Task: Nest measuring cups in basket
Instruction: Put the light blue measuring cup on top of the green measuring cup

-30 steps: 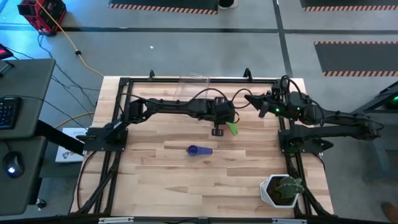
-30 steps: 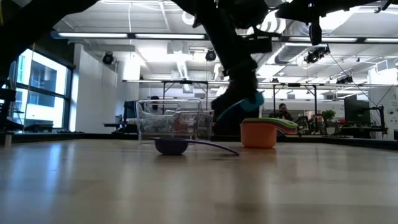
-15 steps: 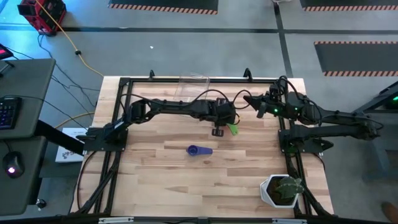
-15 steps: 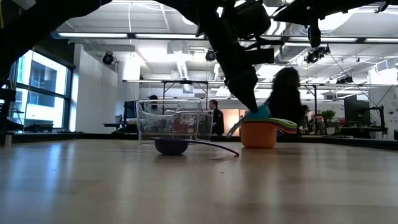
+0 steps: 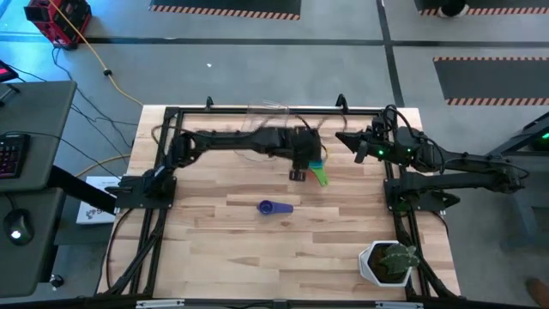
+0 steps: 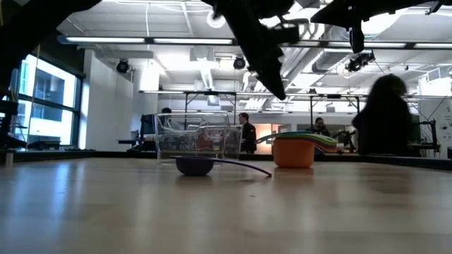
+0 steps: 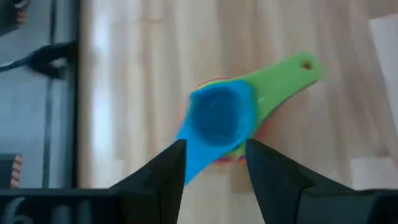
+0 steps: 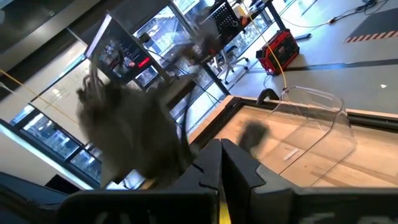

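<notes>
Left gripper (image 7: 211, 163) lifted off blue cup (image 7: 216, 121)

**Hidden and unclear regions**

High view: the left arm (image 5: 257, 142) covers most of the cup stack (image 5: 319, 174). Left wrist view: the blue cup (image 7: 217, 118) hides the cups beneath. Right wrist view: the basket (image 8: 317, 121) is partly cut off.

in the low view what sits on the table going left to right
clear plastic rectangular basket → small purple measuring cup with its long flat handle → orange measuring cup with the other coloured cups stacked in it
</notes>
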